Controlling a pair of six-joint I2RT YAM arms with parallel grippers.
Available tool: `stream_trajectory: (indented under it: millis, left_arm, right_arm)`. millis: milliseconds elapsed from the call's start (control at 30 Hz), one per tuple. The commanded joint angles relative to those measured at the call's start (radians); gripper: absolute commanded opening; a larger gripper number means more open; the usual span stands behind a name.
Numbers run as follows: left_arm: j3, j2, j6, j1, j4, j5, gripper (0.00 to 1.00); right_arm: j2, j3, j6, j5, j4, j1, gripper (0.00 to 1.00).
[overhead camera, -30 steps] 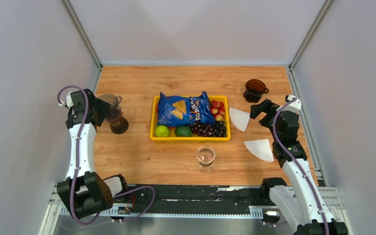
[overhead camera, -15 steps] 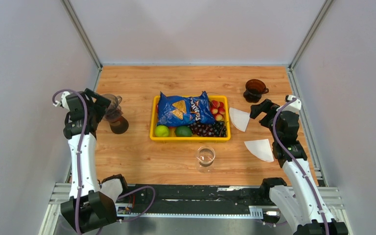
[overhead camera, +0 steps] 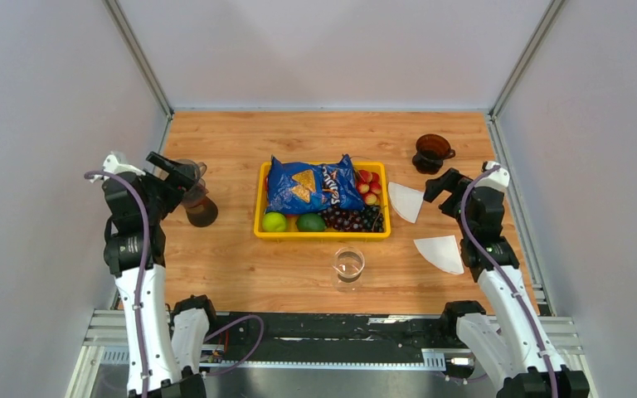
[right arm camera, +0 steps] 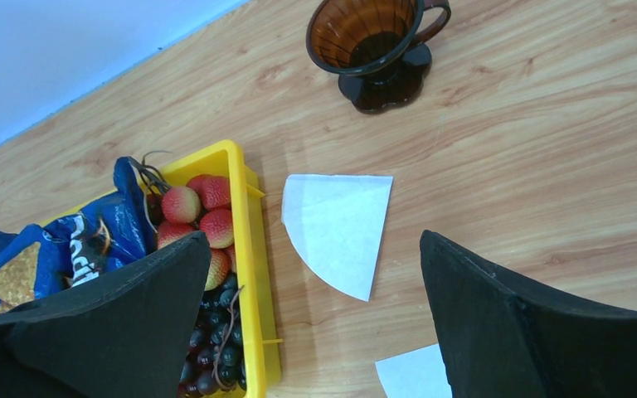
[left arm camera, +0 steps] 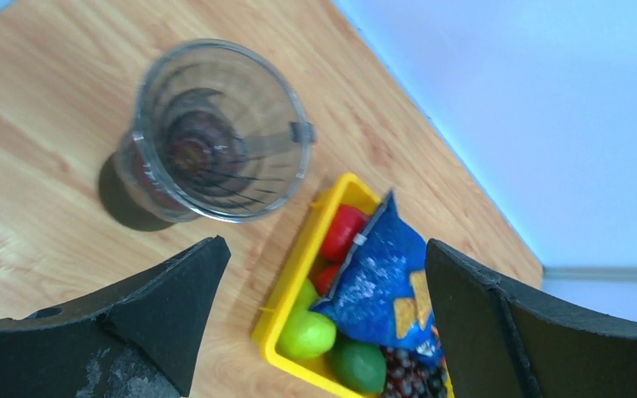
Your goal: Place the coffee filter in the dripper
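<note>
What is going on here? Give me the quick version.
Nothing is held yet. The right gripper is open above a coffee filter lying flat on the table beside the yellow basket, with a second filter nearer the arms. The brown dripper stands empty at the far right. The left gripper is open near a clear dripper on the left, not touching it.
</note>
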Motion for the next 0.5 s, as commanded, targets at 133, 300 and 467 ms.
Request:
stream_trajectory:
  millis: [133, 300, 467]
  left_arm:
    - [-0.045, 0.003, 0.073, -0.313, 0.235, 0.102, 1.0]
    - [-0.102, 0.118, 0.189, -0.599, 0.445, 0.076, 1.0]
    - [-0.165, 0.205, 0.241, -0.717, 0.578, 0.074, 1.0]
  right_arm:
    - [0.088, 0.039, 0.049, 0.006, -0.03, -0.003, 1.0]
    - [0.166, 0.06, 0.095, -0.009, -0.065, -0.003, 1.0]
    - [0.257, 0.089, 0.121, 0.046, -0.122, -0.003, 1.0]
